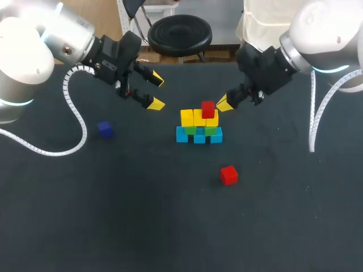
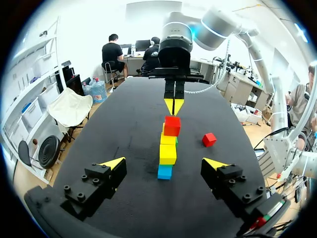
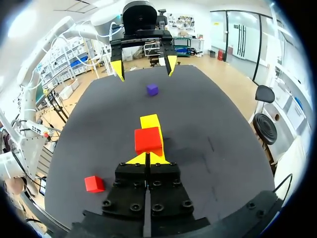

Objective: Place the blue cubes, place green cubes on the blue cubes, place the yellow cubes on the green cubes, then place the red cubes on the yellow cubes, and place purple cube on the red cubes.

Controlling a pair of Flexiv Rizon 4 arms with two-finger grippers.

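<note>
You're in the red layer: one red cube (image 1: 208, 109) sits on the yellow cubes (image 1: 190, 118), toward their 3 o'clock end, with the green cubes (image 1: 191, 130) and blue cubes (image 1: 182, 135) below. Your right gripper (image 1: 224, 103) is clenched on nothing, tips together just beside that cube at its 2 o'clock. Your left gripper (image 1: 156, 92) hangs released and empty at 10 o'clock from the stack (image 1: 199, 120). The second red cube (image 1: 229, 174) lies loose on the table (image 1: 170, 226) at the stack's 5 o'clock, and the purple cube (image 1: 105, 129) sits well apart at 9 o'clock. Next, I'd judge, you need the right fingers drawn clear without nudging the top cube, spread, then brought down over the loose red one, which should land on the bare yellow at the placed cube's 9 o'clock. There's open table all round both loose cubes; the far edge runs close behind the grippers at 12 o'clock
</note>
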